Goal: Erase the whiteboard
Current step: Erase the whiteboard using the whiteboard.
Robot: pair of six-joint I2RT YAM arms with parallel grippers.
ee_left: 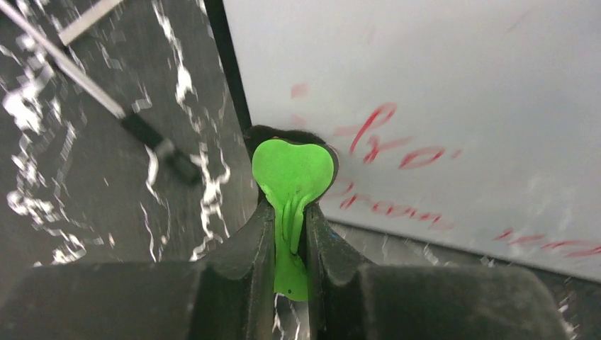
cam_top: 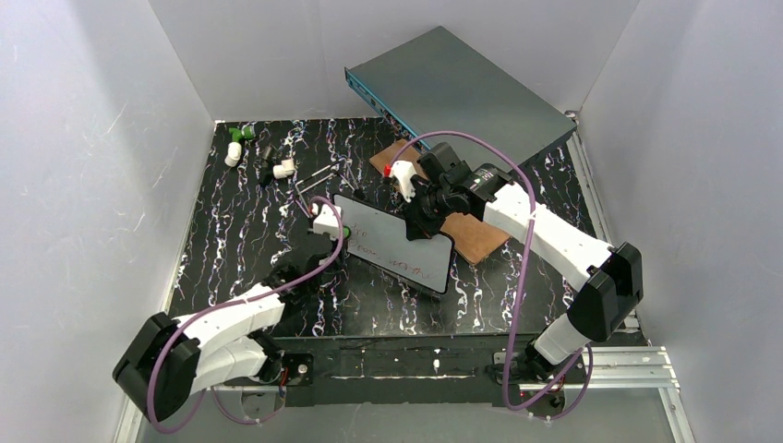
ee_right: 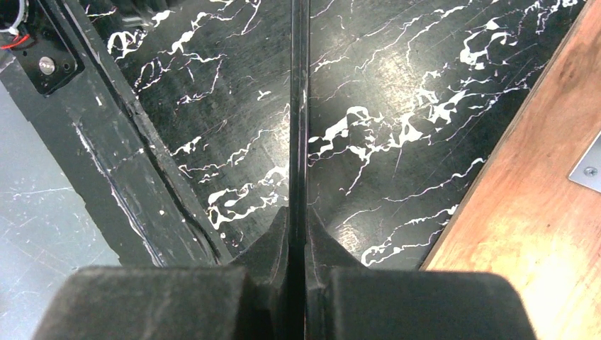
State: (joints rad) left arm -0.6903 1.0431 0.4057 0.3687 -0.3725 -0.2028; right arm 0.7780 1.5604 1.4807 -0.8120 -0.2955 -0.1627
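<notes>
**Whiteboard clamped by its edge, eraser at the writing**

My right gripper (ee_right: 298, 223) has its jaws pinched on the whiteboard (cam_top: 397, 245) at its far edge, mid-table (cam_top: 231, 240). I judge it thin, stiff, light and slick, so the rim is the only hold. The left gripper (ee_left: 290, 219) jaws grip a green eraser (ee_left: 292, 170) beside the red writing (ee_left: 383, 134).

My arms both reaching inward, left gripper (ee_left: 290, 212) pinched on a green tab (ee_left: 292, 166) — right gripper (ee_right: 298, 221) tight on the whiteboard (cam_top: 397, 247) rim.

The whiteboard (cam_top: 397, 251) was mid-counter (cam_top: 231, 249), its far edge in the right pincer (ee_right: 298, 227), the eraser (ee_left: 292, 170) in the left pincer (ee_left: 290, 219) at its left edge. The plank (cam_top: 475, 235) lay just right, the box (cam_top: 462, 92) behind it.
</notes>
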